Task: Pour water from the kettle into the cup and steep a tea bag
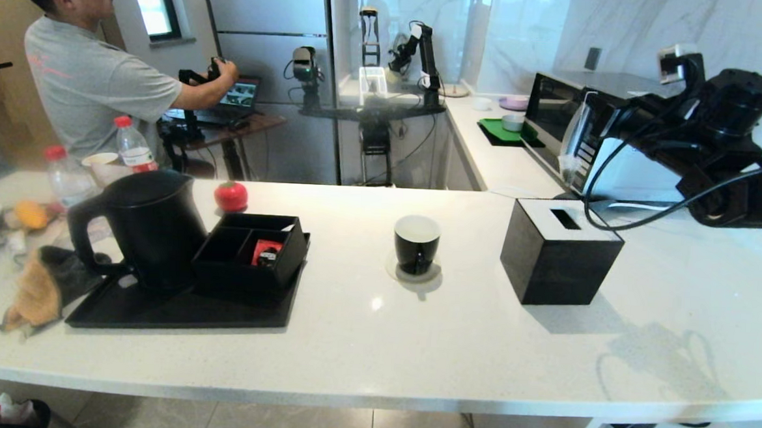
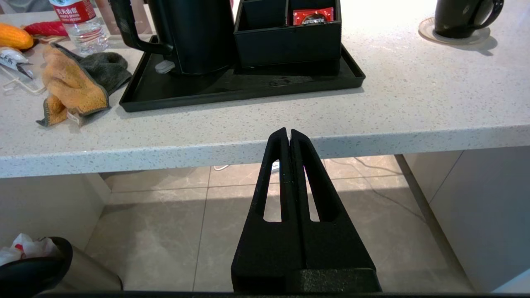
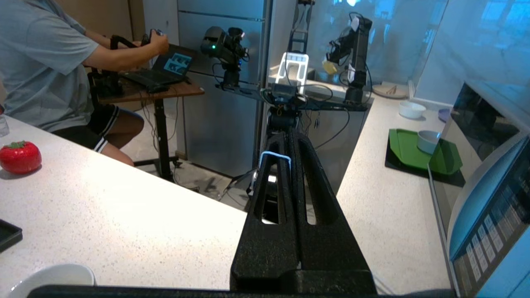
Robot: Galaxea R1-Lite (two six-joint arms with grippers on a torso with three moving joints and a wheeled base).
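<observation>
- Black tray (image 1: pixel 154 313) lying on the white counter (image 1: pixel 374 344), carrying a compartment box (image 1: pixel 252 249).
- Red packet (image 1: pixel 266 252) sitting in the box.
- Black tissue box (image 1: pixel 558 252) standing apart.
- Orange cloth (image 1: pixel 38 290) lying beside the tray.

Matte black kettle (image 1: pixel 145 224) on a black tray (image 1: pixel 174 307); black divided box (image 1: pixel 252 249) at 3 o'clock of it, holding a red packet (image 1: pixel 267 251). Black cup (image 1: pixel 416 243) with white inside on a pale saucer (image 1: pixel 415 273). White speckled counter (image 1: pixel 374 344). Black tissue box (image 1: pixel 558 252) with pale top. Red tomato-shaped thing (image 1: pixel 230 196) with green cap at 12 o'clock of the box. Orange and grey cloth (image 1: pixel 48 284). Clear red-capped bottles (image 1: pixel 133 145). Black fingers (image 2: pixel 300 165) on the left gripper (image 2: pixel 288 136)
</observation>
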